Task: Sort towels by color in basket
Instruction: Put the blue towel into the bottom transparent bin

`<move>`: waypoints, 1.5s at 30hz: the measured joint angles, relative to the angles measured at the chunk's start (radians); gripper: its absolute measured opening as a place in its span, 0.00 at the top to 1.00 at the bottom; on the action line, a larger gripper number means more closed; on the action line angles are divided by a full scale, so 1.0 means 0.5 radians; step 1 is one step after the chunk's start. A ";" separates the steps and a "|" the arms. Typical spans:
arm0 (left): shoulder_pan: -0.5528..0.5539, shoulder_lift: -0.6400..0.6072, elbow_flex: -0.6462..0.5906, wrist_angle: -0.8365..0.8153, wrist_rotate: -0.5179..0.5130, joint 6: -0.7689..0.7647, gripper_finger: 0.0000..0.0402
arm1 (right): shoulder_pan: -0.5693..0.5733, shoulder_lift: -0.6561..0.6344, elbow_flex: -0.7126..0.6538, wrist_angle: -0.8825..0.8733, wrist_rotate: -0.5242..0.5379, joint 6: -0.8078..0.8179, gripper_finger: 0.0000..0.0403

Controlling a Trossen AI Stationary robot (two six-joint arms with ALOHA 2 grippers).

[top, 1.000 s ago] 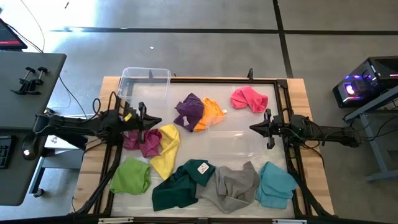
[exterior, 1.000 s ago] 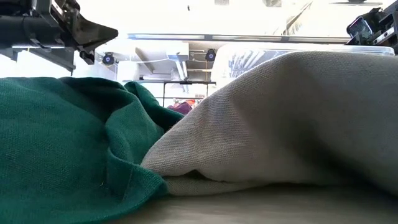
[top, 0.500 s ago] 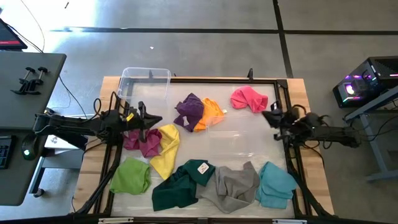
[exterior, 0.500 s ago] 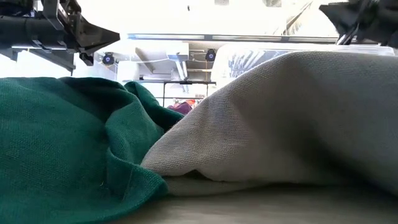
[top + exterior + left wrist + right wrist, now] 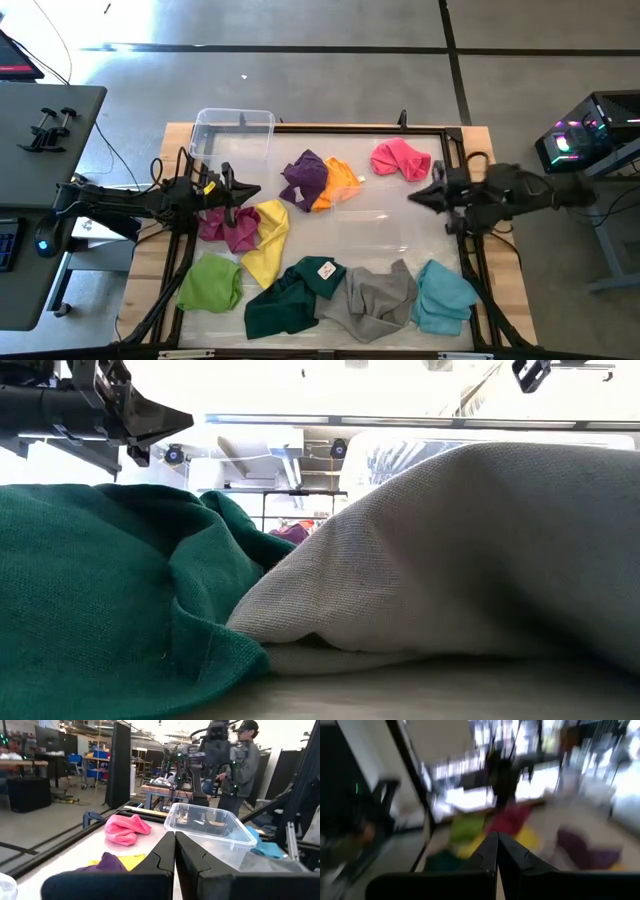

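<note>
right end effector (image 5: 418, 196), fingers pressed together and empty, has swung up off the worktop's (image 5: 380, 225) right edge; left end effector (image 5: 252, 194), likewise closed, stays put, towels unsorted.

A purple towel (image 5: 304, 176) is sitting at twelve o'clock beside an orange towel (image 5: 343, 184), with a pink towel (image 5: 401, 159) at one o'clock and a clear plastic bin (image 5: 232, 137) at eleven. A magenta towel (image 5: 228, 226) and a yellow towel (image 5: 268, 238) are lying at nine o'clock, a lime green towel (image 5: 211, 283) at seven. A dark green towel (image 5: 290, 297) and a grey towel (image 5: 375, 298) are lying at six, a light blue towel (image 5: 444, 295) at five.
</note>
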 joint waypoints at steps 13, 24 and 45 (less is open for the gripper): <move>-0.319 0.020 0.001 0.051 -0.277 -0.035 1.00 | 1.244 1.277 0.940 -1.435 0.310 1.459 1.00; -0.725 0.238 0.002 0.279 -0.507 -0.021 1.00 | 1.552 1.782 0.888 -1.758 -0.307 2.506 0.93; -1.001 0.659 0.002 0.604 -0.691 -0.038 1.00 | 1.480 1.994 0.077 -0.694 -0.627 2.294 0.81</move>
